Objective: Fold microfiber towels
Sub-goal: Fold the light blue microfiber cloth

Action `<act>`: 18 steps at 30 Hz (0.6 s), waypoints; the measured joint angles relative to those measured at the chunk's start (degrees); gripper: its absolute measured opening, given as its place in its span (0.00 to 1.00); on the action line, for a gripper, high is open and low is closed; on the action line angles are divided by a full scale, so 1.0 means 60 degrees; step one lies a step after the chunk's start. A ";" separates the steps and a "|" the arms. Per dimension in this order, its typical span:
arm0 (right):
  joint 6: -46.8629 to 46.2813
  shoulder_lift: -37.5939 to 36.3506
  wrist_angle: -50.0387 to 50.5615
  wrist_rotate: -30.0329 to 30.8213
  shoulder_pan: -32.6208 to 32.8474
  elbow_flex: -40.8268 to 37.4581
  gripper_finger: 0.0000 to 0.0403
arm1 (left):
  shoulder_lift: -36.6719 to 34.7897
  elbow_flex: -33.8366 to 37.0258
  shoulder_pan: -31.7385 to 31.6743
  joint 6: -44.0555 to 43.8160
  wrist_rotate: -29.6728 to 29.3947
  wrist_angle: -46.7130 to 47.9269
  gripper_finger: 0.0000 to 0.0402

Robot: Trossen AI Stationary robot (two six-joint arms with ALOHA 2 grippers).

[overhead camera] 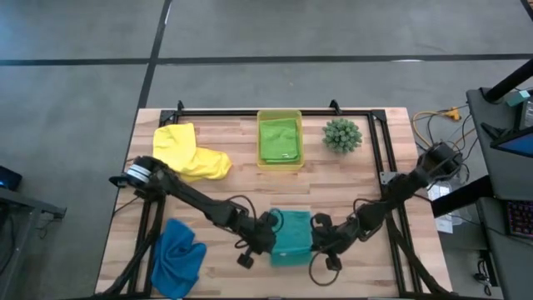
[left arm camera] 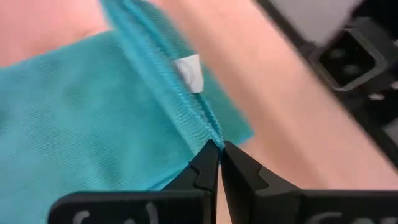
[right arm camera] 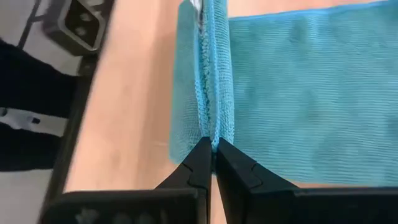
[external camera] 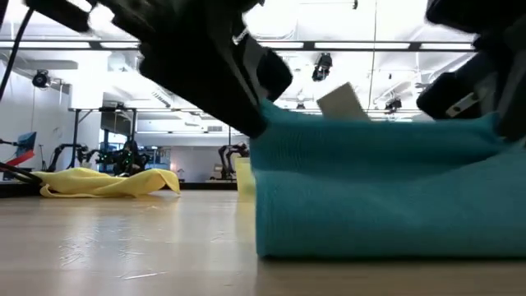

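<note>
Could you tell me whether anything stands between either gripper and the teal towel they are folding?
Nothing visible does. The left gripper and the right gripper are each shut on a corner of the soft teal microfiber towel, pinching its hemmed edge directly.

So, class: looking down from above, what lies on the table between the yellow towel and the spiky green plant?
The translucent bin with the lime green towel inside sits between the yellow towel and plant; the high view shows it.
</note>
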State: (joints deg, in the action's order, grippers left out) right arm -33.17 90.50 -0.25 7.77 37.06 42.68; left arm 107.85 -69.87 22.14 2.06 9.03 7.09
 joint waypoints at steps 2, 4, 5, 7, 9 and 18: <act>0.0000 -0.0060 0.0039 -0.0001 -0.0158 -0.0146 0.03 | -0.0280 0.0459 -0.0174 -0.0113 -0.0654 -0.0236 0.00; 0.0004 -0.0120 -0.0003 -0.0020 -0.0319 -0.0249 0.03 | -0.0489 0.0892 -0.0405 -0.0292 -0.1066 -0.0599 0.00; 0.0007 -0.0169 0.0018 -0.0033 -0.0383 -0.0325 0.03 | -0.0536 0.1067 -0.0520 -0.0398 -0.1089 -0.0904 0.00; 0.0015 -0.0219 0.0004 -0.0033 -0.0518 -0.0391 0.03 | -0.0673 0.1405 -0.0733 -0.0623 -0.1104 -0.1381 0.00; 0.0022 -0.0319 0.0068 -0.0033 -0.0597 -0.0489 0.03 | -0.0755 0.1554 -0.0916 -0.0767 -0.1116 -0.1695 0.00; 0.0022 -0.0946 0.0205 0.0411 -0.1017 -0.0889 0.03 | -0.0783 0.1946 -0.1413 -0.0792 -0.1290 -0.1871 0.00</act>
State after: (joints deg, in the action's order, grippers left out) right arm -33.04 84.82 0.98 10.24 30.96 37.34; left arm 103.15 -58.19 13.66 -2.69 1.29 -4.13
